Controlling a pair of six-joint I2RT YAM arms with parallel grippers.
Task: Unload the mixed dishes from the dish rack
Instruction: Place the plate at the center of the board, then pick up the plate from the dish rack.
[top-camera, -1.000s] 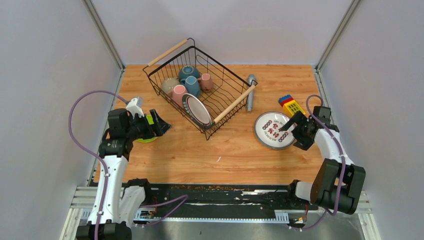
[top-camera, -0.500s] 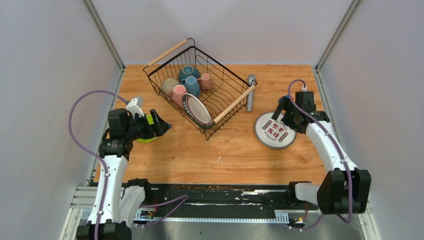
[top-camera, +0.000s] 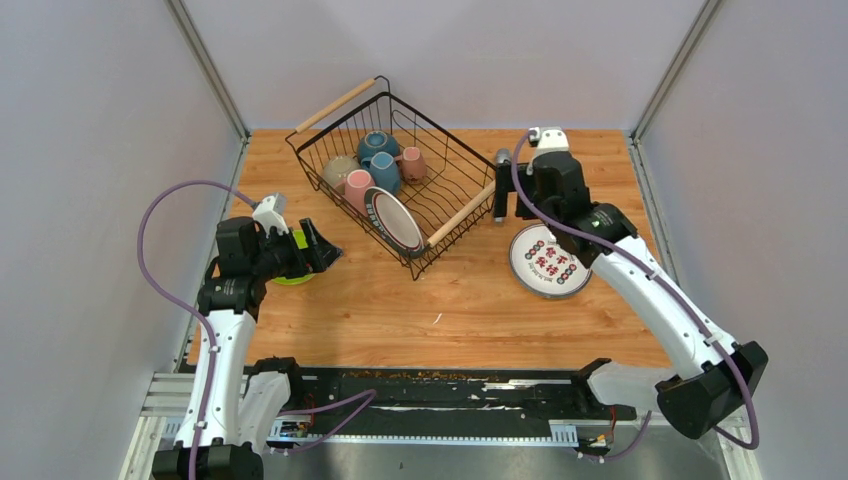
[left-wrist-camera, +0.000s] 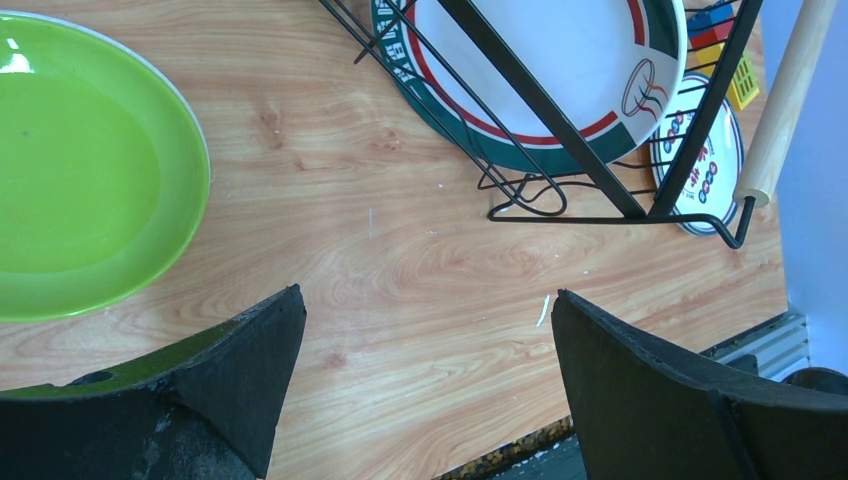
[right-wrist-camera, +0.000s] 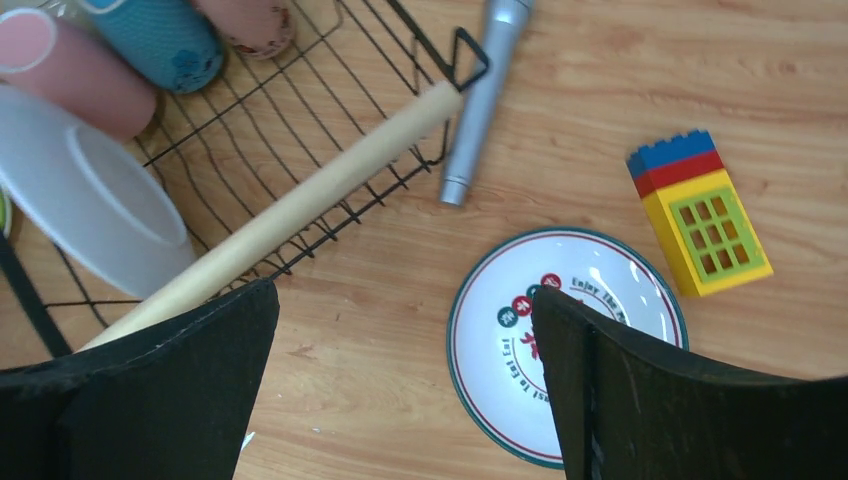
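Both grippers stand wide open and carry nothing. My right gripper (right-wrist-camera: 402, 292) hangs over the right-hand wooden handle (right-wrist-camera: 300, 205) of the dish rack (top-camera: 300, 148), close to the grey cylinder (right-wrist-camera: 480, 100) lying on the table just beside that side. My left gripper (left-wrist-camera: 428, 298) hovers left of the rack, just beside the lime-green plate (left-wrist-camera: 80, 170), which lies flat on the wood. A white plate (top-camera: 548, 260) lies flat on the table to the right. In the rack a rimmed plate (top-camera: 395, 220) stands on edge at the near corner, leaning on the wires. Behind it are a pink mug (top-camera: 357, 188), a blue mug (top-camera: 383, 172), a second pink mug (top-camera: 412, 163), a teal bowl (top-camera: 378, 143) and a beige bowl (top-camera: 338, 170). I judge all of these stiff, glazed and slick, light enough for one arm but liable to chip. For the standing plate I would pinch its upper rim, which is free, and lift it straight up clear of the wires. Each mug I would take across the wall at the mouth.
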